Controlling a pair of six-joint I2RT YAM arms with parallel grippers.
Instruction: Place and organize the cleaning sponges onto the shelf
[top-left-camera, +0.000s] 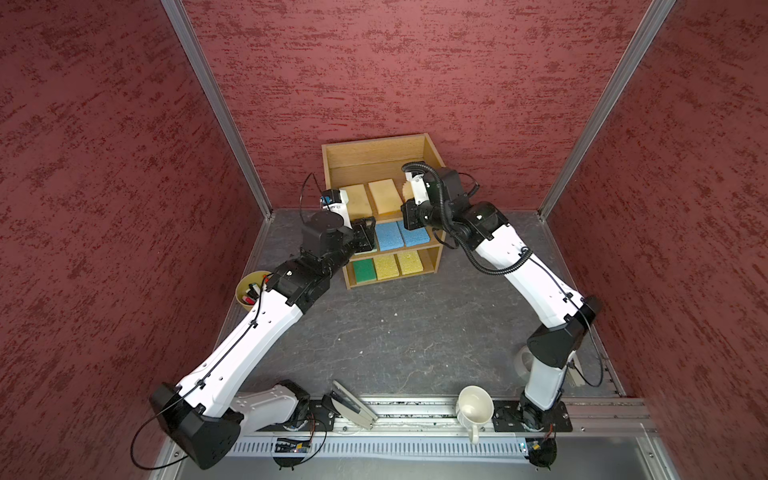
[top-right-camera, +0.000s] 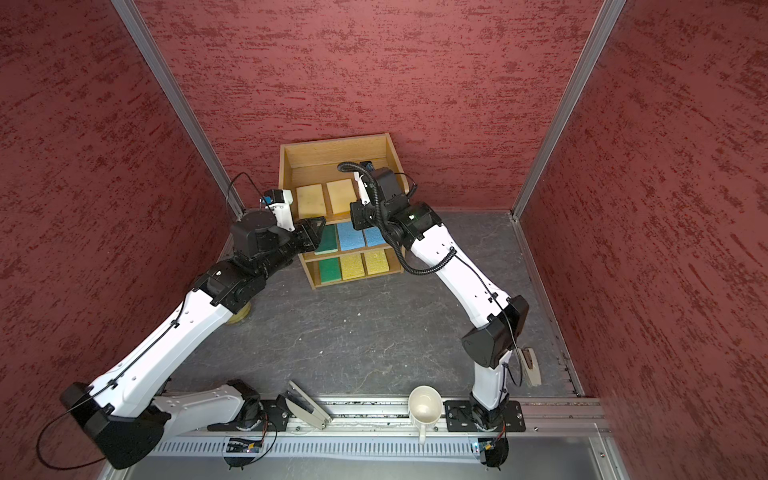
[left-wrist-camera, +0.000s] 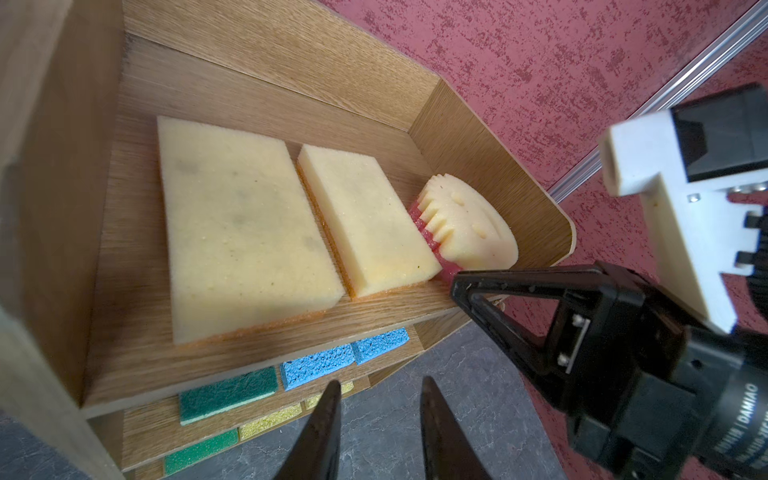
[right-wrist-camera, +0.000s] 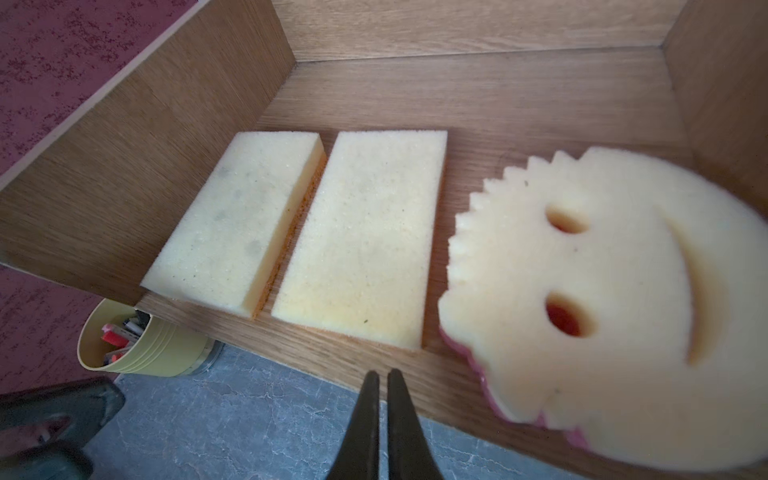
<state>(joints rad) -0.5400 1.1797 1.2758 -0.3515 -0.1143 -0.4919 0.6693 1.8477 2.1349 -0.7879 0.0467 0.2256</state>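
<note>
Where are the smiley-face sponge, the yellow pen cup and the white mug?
smiley-face sponge (right-wrist-camera: 623, 286): right wrist view, on its face between eyes and mouth.
yellow pen cup (right-wrist-camera: 166, 353): right wrist view, on its outer wall.
white mug (top-left-camera: 475, 405): a top view, on its bare inside.
</note>
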